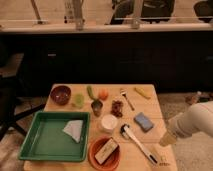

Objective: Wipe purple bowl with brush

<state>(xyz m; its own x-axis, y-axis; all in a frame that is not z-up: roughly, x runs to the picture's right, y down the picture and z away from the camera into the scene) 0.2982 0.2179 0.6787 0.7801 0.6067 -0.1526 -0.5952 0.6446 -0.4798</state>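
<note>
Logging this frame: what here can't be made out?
- Purple bowl interior, camera view: too dark to show contents.
- Gripper, at the table's right edge near the brush: the arm behind it is cut off by the frame's right edge.
- Orange bowl: pale block inside too small to identify.

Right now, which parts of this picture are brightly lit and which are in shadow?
Camera view: warm light lands on the table and the white arm; the cabinets behind lie in shadow. The pincer sits lit at the table's right edge, beside the brush; the purple bowl reads dark.
</note>
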